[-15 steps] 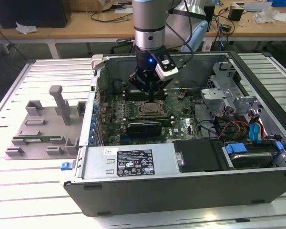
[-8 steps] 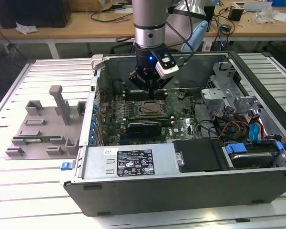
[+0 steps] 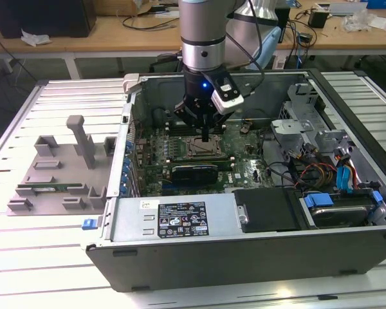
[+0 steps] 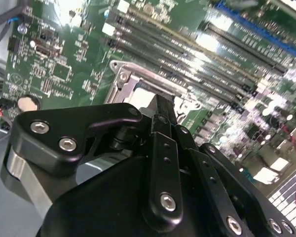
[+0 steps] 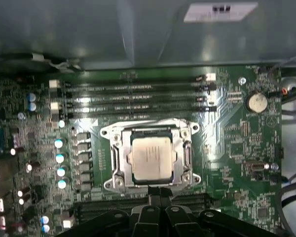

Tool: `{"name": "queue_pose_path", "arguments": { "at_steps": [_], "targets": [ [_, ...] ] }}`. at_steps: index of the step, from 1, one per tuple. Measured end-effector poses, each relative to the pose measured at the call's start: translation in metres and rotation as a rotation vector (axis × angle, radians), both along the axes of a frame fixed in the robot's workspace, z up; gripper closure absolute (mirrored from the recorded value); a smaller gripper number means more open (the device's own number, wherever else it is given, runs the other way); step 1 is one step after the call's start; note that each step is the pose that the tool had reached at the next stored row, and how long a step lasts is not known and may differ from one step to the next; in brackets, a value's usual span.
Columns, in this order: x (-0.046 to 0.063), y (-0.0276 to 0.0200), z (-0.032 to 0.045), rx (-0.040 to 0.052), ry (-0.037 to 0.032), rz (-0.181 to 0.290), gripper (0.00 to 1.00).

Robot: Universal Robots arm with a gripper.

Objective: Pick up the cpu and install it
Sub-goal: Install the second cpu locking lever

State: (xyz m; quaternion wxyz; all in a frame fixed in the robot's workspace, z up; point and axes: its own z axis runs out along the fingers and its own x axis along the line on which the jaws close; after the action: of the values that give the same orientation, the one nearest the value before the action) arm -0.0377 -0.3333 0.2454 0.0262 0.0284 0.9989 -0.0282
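Note:
The cpu (image 5: 153, 158), a small square chip with a pale silver top, lies flat inside the square metal socket frame (image 5: 113, 148) on the green motherboard. My gripper (image 5: 161, 193) hangs just above the socket's edge, its two thin fingers pressed together with nothing between them. Their tips are beside the cpu's rim. In the exterior view the gripper (image 3: 207, 136) reaches down into the open computer case right over the socket (image 3: 202, 149). In the second wrist view the gripper (image 4: 164, 106) covers much of the socket frame (image 4: 121, 74).
Memory slots (image 5: 138, 96) run along both sides of the socket. The case walls (image 3: 132, 129) surround the board. A black power supply (image 3: 270, 209), a drive cage (image 3: 296, 129) and cables (image 3: 315, 174) fill the exterior view's right. A grey fixture tray (image 3: 58, 174) lies at its left.

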Motion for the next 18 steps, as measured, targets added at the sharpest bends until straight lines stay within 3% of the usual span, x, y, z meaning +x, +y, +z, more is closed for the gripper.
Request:
{"name": "queue_pose_path", "arguments": {
  "at_steps": [8, 10, 14, 15, 16, 18],
  "targets": [
    [0.0, -0.0197, 0.0, 0.0, 0.0, 0.0, 0.89],
    [0.0, -0.0219, -0.0007, 0.0016, 0.0, 0.0, 0.89],
    [-0.001, -0.0237, -0.0041, 0.0116, 0.0, 0.001, 0.89],
    [-0.003, -0.0237, -0.0052, 0.0256, 0.0, 0.002, 0.89],
    [-0.004, -0.0237, -0.0058, 0.0327, -0.0001, 0.002, 0.89],
    [-0.006, -0.0237, -0.0068, 0.0361, -0.0001, 0.002, 0.89]
  ]
}}
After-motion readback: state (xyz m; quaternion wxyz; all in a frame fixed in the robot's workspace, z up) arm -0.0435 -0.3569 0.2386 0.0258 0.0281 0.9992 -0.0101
